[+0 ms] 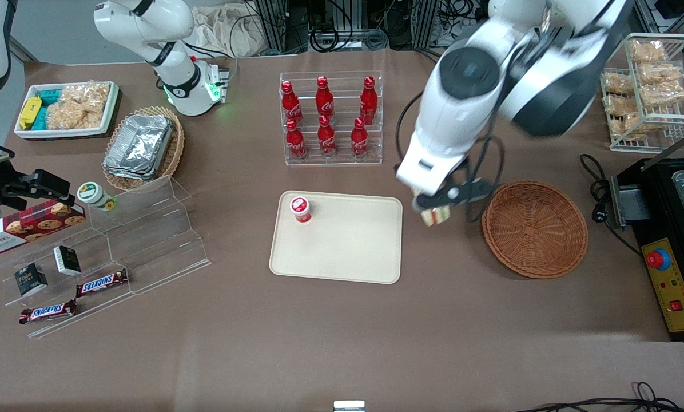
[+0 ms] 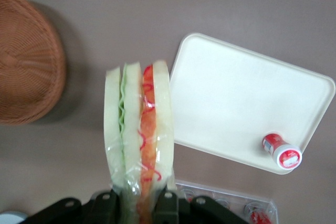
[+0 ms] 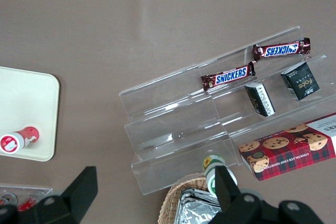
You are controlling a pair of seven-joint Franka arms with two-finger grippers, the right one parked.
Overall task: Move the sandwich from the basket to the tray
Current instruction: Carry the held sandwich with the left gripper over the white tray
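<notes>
tool (image 1: 435, 210) w/ sandwich (image 2: 139, 135) above brown tabletop (image 1: 342, 343)

The front camera is looking steeply down over the whole table. The left wrist camera is hanging close above the gripper (image 2: 139, 203), sharing the tray (image 1: 342, 252) (image 2: 236, 98) with both others.

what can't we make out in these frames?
- Tool fingertips: front view, hidden under the arm's blurred body and cables.
- Sandwich gripped end: left wrist view, cut off by the frame edge past the tool.
- Basket: left wrist view, cropped by the frame edge; whole in the front view.
- Small bottle on the tray: label too small to read.
</notes>
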